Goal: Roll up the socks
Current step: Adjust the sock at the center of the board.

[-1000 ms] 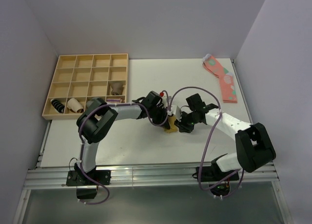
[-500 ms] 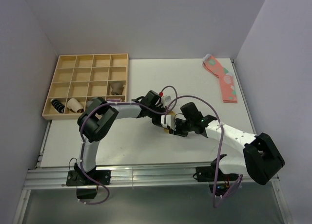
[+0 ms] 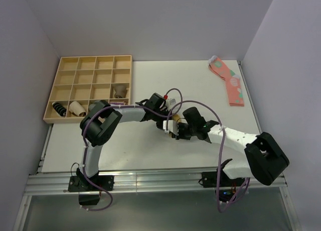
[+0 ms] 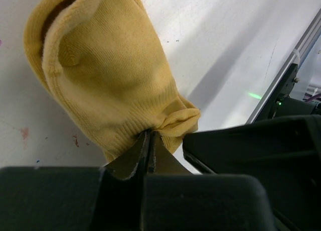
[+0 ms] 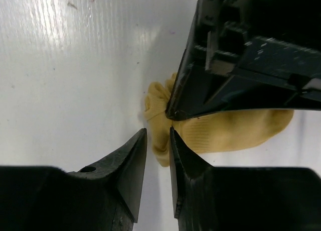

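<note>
Well apart from the tray (image 3: 85,79) at the left edge, the left gripper (image 4: 148,140) pinches the yellow socks (image 4: 105,75) (a bunched bundle, mid-table); the right gripper (image 5: 157,136), fingers narrowly parted, hovers just beside; pink socks (image 3: 231,84) hug the right edge.

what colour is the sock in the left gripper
The sock is plain mustard yellow, no pattern; best seen in the left wrist view.

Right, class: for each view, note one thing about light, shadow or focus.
Top view: even light, only soft shadows. Left wrist view: sock knit sharp, its shadow falling right on the table; the left pincer dark and soft. Right wrist view: glare streaks on the table at upper left; right pincer nearly black.
</note>
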